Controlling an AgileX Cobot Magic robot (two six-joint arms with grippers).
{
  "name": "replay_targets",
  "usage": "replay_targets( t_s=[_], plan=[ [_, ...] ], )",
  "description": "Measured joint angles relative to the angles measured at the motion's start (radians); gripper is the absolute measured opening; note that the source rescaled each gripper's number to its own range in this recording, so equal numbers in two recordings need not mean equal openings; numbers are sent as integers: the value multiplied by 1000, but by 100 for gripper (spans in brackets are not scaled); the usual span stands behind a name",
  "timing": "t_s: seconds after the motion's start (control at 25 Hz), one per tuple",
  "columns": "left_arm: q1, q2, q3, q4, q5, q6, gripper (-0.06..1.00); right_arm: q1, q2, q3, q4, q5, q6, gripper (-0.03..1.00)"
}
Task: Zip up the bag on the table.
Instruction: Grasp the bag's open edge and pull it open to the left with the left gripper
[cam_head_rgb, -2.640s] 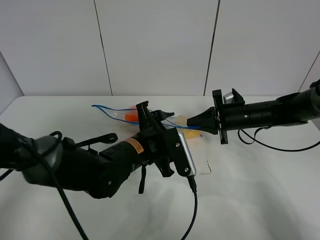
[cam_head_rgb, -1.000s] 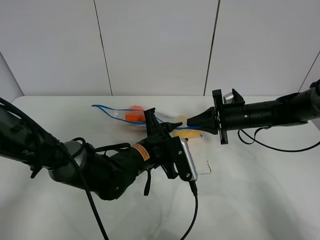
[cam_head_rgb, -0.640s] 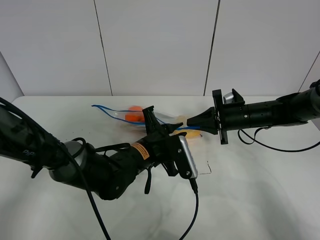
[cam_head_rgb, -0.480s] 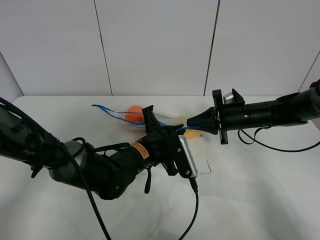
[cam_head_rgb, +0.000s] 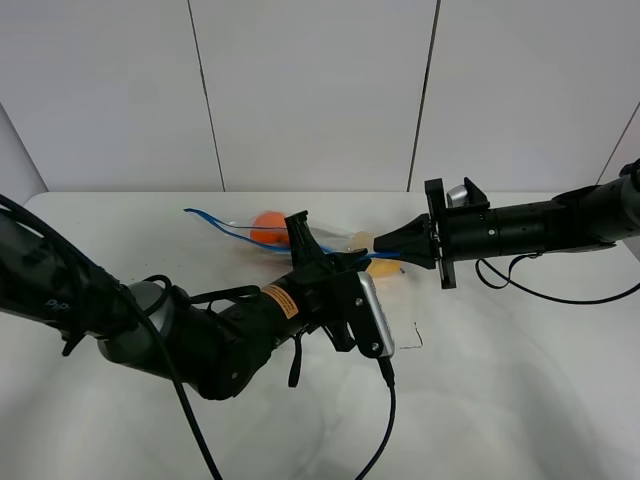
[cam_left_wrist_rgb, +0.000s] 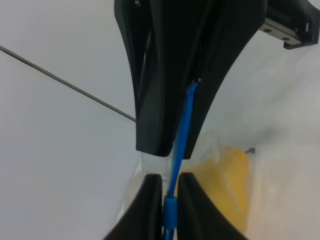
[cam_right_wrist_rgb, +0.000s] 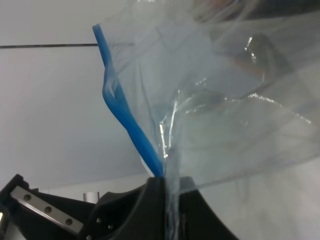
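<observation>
Bag (cam_head_rgb: 258, 229): over table (cam_head_rgb: 500, 380) centre | left gripper (cam_left_wrist_rgb: 169, 192): jaws pinching blue zipper strip (cam_left_wrist_rgb: 181, 125) | right gripper (cam_head_rgb: 385, 243): jaws clamping bag's right end

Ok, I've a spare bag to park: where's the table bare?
Bare table: near right, between the right arm and the black cable; also the far left corner beside the bag. Crowded: the middle, where left hand and right hand grip it.
</observation>
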Motion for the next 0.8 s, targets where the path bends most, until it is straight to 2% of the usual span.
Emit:
replay_targets(
  t_s=[0.16,0.32,0.52,0.8],
  plan=[
    [19,0,9,-4,-11,63,0,0,0,0,9,-1,9,0],
    [64,0,45,13,-55,75,0,2,0,0,18,-3,13,0],
    [153,0,114,12,-132,80,0,6,0,0,20,-3,15,0],
    [275,0,139,-14,-163,80,0,6,0,0,28,-4,17,0]
  ],
)
